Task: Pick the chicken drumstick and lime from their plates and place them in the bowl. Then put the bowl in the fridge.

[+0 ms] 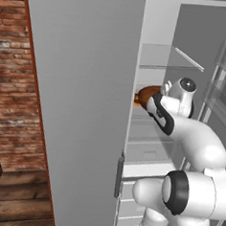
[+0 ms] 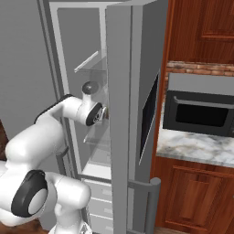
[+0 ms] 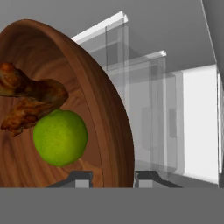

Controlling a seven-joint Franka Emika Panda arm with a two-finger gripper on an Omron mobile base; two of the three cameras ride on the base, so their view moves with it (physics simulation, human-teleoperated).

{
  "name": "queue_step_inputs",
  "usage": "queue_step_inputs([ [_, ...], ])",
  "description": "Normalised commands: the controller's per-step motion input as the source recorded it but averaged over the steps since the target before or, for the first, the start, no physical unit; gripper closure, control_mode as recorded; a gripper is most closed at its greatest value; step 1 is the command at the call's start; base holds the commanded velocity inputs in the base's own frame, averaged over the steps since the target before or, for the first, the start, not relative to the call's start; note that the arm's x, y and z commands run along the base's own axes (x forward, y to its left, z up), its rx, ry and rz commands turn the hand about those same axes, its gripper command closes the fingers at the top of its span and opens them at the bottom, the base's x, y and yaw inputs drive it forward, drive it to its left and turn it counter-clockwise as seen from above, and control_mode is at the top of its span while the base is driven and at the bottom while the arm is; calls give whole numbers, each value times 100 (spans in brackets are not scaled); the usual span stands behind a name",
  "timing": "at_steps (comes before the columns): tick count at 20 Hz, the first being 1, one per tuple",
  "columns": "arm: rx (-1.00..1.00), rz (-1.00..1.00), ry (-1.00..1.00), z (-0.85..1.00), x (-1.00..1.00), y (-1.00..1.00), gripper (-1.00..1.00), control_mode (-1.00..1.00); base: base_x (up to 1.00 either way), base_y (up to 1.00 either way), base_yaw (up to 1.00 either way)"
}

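The robot's white arm is reaching into the open fridge (image 1: 185, 68), its claw (image 3: 113, 178) pinching the rim of the wooden bowl (image 3: 94, 100) between its two dark fingertips (image 3: 78, 179), one inside the wall and one outside. The claw is standing about half open, with only the thin bowl wall in the gap. Seen from the hand, the bowl is spreading out to the left of the claw and tilting up on edge. Inside it, just above and left of the claw, the lime (image 3: 60, 137) is lying against the chicken drumstick (image 3: 28, 103), the two touching. To the right of the claw, clear shelves and the fridge's white interior are stretching away. From the left base view, the bowl (image 1: 146, 94) is showing just beyond the wrist at mid-shelf height. A black oven (image 2: 199, 114) is sitting above a marble counter (image 2: 196, 147), well off to the claw's right.
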Motion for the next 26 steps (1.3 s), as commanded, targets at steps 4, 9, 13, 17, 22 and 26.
queue_step_inputs([
  [4,5,3,0,-7,15,0,100,-100,0,0,0],
  [9,5,4,0,-2,23,-1,100,-100,0,0,0],
  [13,0,1,11,-11,20,0,100,-100,0,0,0],
  [17,0,1,16,-14,7,0,100,-100,0,0,0],
  [22,6,1,1,-9,16,0,100,-100,0,0,0],
  [26,7,2,0,-17,15,0,100,-100,0,0,0],
])
